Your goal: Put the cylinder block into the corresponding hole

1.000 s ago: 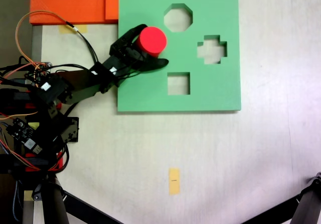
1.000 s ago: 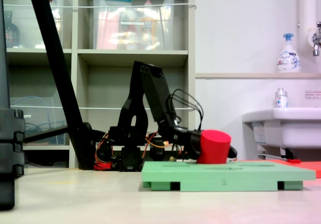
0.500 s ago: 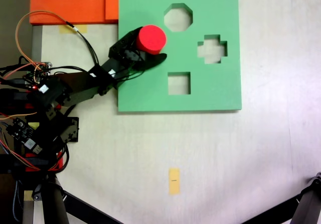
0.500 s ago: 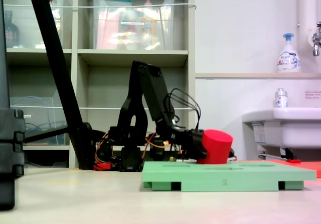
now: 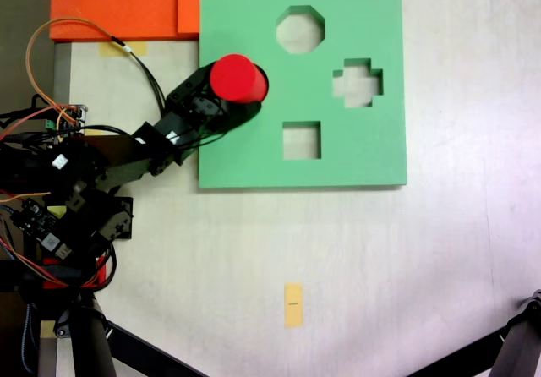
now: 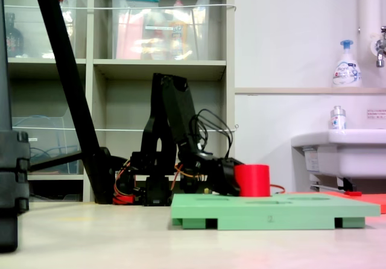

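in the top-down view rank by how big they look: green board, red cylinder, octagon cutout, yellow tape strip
1. Green board, by far the largest.
2. Red cylinder and octagon cutout look about alike; the cylinder stands nearer the camera, so no ranking.
3. Yellow tape strip, smallest.

One red cylinder (image 5: pixel 236 79), also seen from the side (image 6: pixel 252 180). One green board (image 5: pixel 363 153) with three open cut-outs showing: one octagon (image 5: pixel 300 30), one cross (image 5: pixel 357 83), one square (image 5: pixel 301 140). Two orange foam sheets (image 5: pixel 114 3) at top left, overlapping. Two tape bits on the bench (image 5: pixel 439 259): one (image 5: pixel 292 304) low centre, one (image 5: pixel 123 49) by the orange. One arm (image 5: pixel 127 153), one claw (image 5: pixel 241 106). In the side fixed view: one soap bottle (image 6: pixel 347 64), one small bottle (image 6: pixel 337 117), one sink (image 6: pixel 344 151).
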